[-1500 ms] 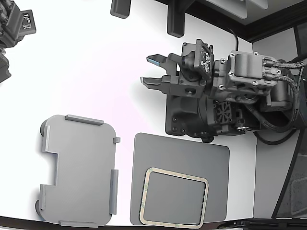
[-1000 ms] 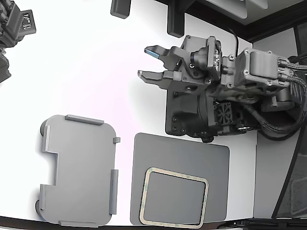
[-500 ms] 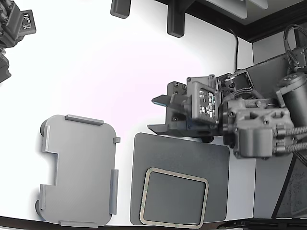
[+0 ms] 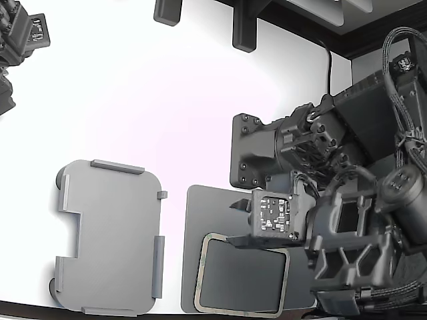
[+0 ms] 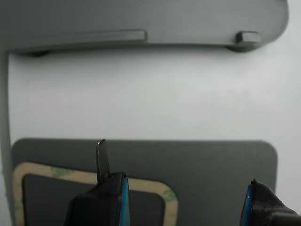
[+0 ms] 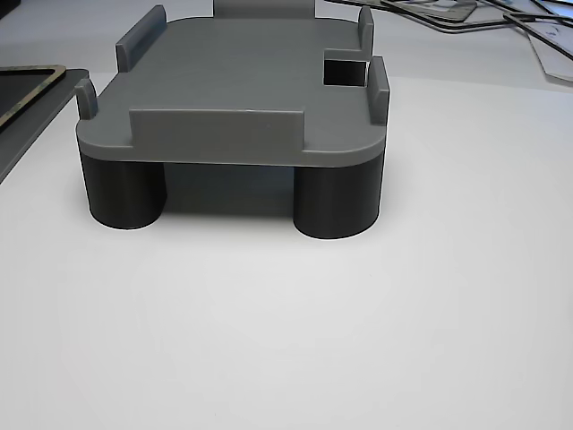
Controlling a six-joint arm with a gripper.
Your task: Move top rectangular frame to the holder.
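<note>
The beige rectangular frame (image 4: 198,280) lies flat on a dark grey mat (image 4: 207,207) at the bottom centre of the exterior view. My gripper (image 4: 235,223) is open and empty, hovering over the frame's upper edge. One finger (image 4: 235,241) is above that edge and the other is over bare mat. In the wrist view the gripper (image 5: 181,179) straddles the frame's corner (image 5: 61,173). The light grey holder (image 4: 107,237) stands empty to the mat's left in the exterior view. It also shows in the wrist view (image 5: 141,19) and the other view (image 6: 242,72).
My arm's base (image 4: 257,153) stands just behind the mat. A second arm (image 4: 20,40) sits at the exterior view's top left. Two black blocks (image 4: 243,30) stand at the table's far edge. The table's front edge runs just below the holder and mat.
My arm has swung from behind the mat down over it. The open gripper moved from bare table to above the frame's upper edge. Frame and holder have not moved.
</note>
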